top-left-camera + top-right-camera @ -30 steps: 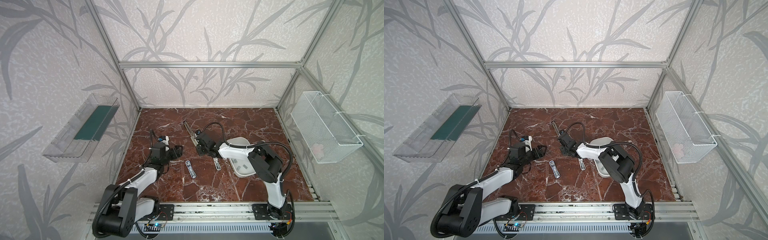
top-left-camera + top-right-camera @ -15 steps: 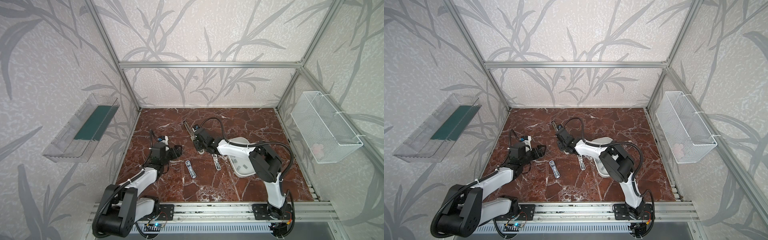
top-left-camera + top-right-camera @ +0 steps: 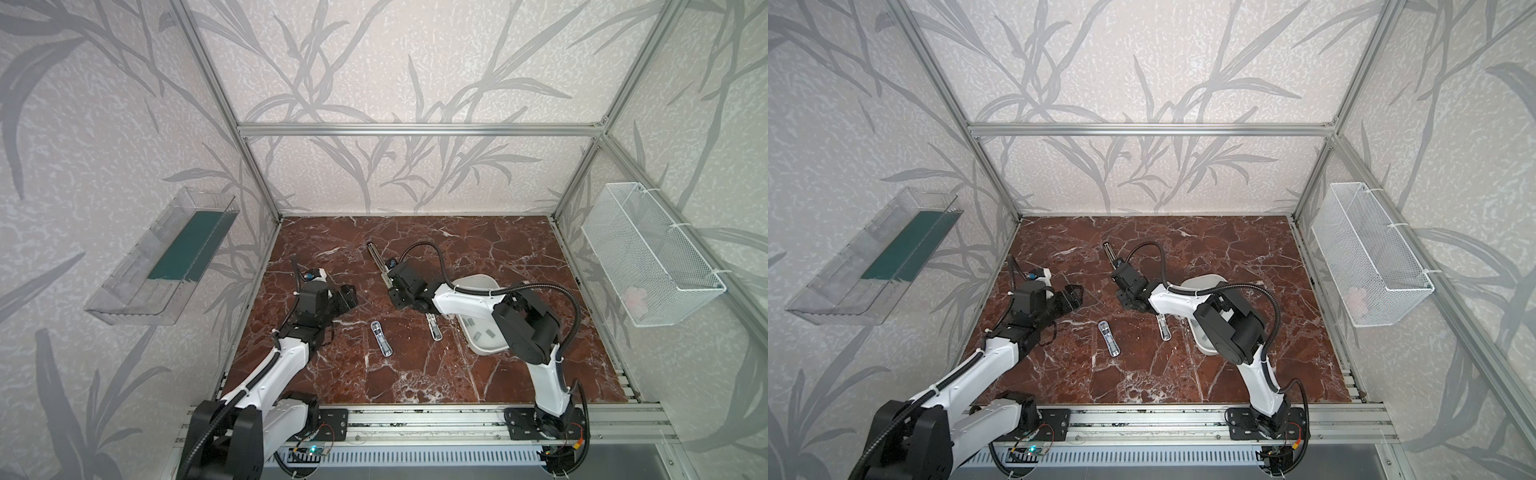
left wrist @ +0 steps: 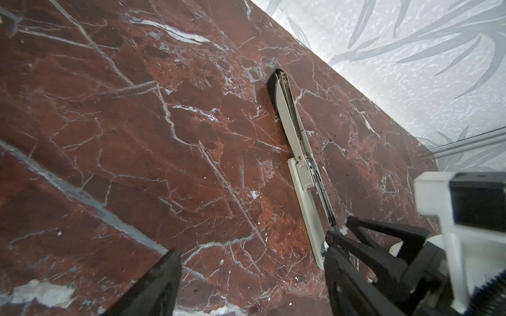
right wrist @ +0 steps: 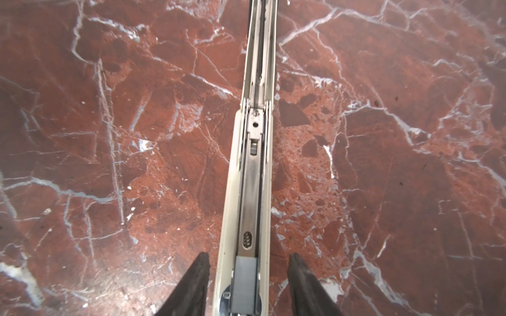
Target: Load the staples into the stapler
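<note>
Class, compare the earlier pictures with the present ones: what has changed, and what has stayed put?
The right gripper edged slightly back-left along the opened stapler; its jaws now stand open astride it, gripping nothing, a grey strip lying in the channel. The left gripper rose slightly; tray and two loose silver pieces stayed put.

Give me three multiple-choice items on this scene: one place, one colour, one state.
1. Where is the white tray?
A. on the table, by the right arm
B. hung on the back wall
C. outside the frame

2. What colour is the wire basket?
A. black
B. white
C. green

3. How is the right gripper?
A. fully shut
B. out of view
C. open, astride the stapler

Key:
1 A, both top views show it on the marble by the arm.
2 B, its mesh is white in both top views.
3 C, the right wrist view shows gaps either side of the stapler.
</note>
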`<state>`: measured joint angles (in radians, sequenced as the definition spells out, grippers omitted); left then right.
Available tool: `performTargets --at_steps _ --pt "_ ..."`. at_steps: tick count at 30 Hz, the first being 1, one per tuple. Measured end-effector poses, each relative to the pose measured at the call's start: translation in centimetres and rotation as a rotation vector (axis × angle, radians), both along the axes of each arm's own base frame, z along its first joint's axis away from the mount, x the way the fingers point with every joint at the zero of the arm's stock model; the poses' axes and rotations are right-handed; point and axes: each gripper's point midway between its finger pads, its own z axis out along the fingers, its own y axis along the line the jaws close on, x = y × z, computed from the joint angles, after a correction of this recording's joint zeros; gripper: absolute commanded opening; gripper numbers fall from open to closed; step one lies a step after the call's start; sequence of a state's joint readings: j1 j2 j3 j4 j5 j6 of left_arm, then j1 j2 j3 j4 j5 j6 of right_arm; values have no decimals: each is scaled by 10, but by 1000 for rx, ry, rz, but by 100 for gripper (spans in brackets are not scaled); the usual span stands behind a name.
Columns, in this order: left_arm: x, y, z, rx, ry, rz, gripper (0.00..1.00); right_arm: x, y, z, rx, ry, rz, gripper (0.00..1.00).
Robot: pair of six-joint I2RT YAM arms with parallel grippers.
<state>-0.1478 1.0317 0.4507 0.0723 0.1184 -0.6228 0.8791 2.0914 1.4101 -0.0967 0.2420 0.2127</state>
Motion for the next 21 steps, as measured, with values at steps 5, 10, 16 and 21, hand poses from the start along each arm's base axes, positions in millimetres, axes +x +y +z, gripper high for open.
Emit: performTargets --at_steps 5,10,16,21 --pt "-9 7 1 22 17 29 84 -2 0 -13 -17 18 6 39" --pt "-13 8 1 16 29 34 84 -2 1 -13 -14 19 11 31" --pt "-12 7 13 -30 -12 54 88 -3 2 -15 -4 19 11 21" --pt "-8 1 19 -78 -34 43 88 -5 3 -15 19 5 12 17"
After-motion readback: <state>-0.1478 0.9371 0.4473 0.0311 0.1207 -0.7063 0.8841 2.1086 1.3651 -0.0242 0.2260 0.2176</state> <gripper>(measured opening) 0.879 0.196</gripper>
